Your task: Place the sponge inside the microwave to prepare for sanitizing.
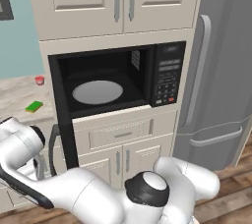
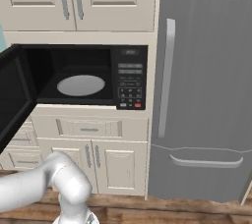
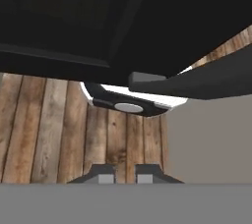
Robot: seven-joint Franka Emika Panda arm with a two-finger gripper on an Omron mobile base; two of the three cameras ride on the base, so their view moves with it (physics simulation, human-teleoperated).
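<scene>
Microwave (image 1: 118, 83) door (image 1: 64, 120) is swung wide open in the left base view, we see it edge-on at the left of the cavity. White turntable (image 1: 97, 92) sits bare inside. Button panel (image 1: 167, 75) on the right, grey fridge (image 1: 221, 70) beside it. Sponge (image 1: 34, 106) lies flat on the counter (image 1: 19, 95) left of the microwave, green side up, well apart from the arm. Small red cup (image 1: 40, 80) stands further back on the same counter.

Right base view: same open cavity, turntable (image 2: 81, 85) bare, door (image 2: 15, 95) sticking out toward us at the left, fridge (image 2: 206, 80) filling the right side.

Hand view: gripper (image 3: 125, 174) fingertips apart, partly open, nothing between them. It points down at wood floor (image 3: 59, 129), with the dark door underside (image 3: 123, 16) across the top.
</scene>
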